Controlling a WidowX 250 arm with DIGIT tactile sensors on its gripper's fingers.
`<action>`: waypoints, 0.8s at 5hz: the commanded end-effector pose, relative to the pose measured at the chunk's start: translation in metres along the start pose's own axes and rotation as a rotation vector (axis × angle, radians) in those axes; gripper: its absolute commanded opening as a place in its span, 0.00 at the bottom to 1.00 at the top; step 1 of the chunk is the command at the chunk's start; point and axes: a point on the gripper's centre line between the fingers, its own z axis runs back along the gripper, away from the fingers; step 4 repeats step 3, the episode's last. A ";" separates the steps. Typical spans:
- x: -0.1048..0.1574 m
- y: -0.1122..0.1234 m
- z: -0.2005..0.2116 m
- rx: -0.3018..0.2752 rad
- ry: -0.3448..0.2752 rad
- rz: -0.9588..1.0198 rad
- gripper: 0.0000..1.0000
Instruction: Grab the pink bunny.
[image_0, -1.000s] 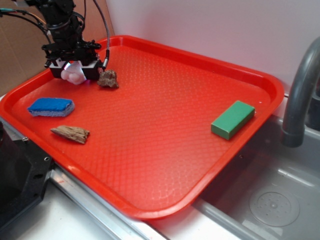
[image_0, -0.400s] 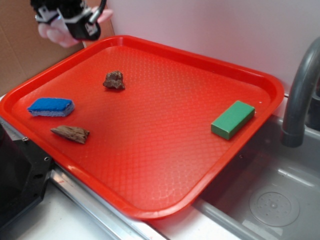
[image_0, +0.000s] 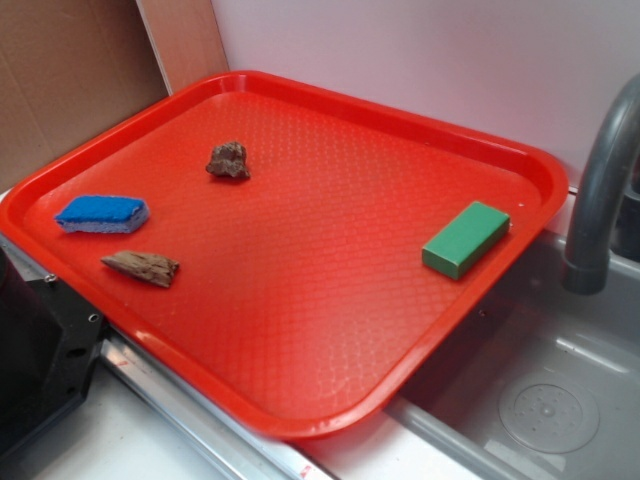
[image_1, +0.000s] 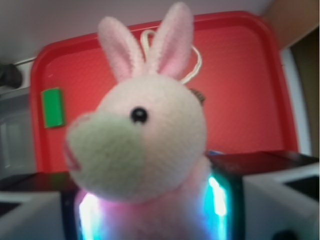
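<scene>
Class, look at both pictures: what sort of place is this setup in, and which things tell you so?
Probably a kitchen-style sink counter, likely a staged one: a grey faucet over a sink basin, with a red tray holding a blue sponge.

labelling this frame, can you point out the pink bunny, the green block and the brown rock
pink bunny (image_1: 145, 135): wrist view, middle of its face.
green block (image_0: 465, 239): exterior view, centre of its top face.
brown rock (image_0: 229, 160): exterior view, middle of the lump.
</scene>
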 end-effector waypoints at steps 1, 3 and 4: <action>-0.015 -0.008 0.023 0.015 0.001 -0.028 0.00; 0.006 0.010 0.007 0.040 -0.061 0.020 0.00; 0.006 0.010 0.007 0.040 -0.061 0.020 0.00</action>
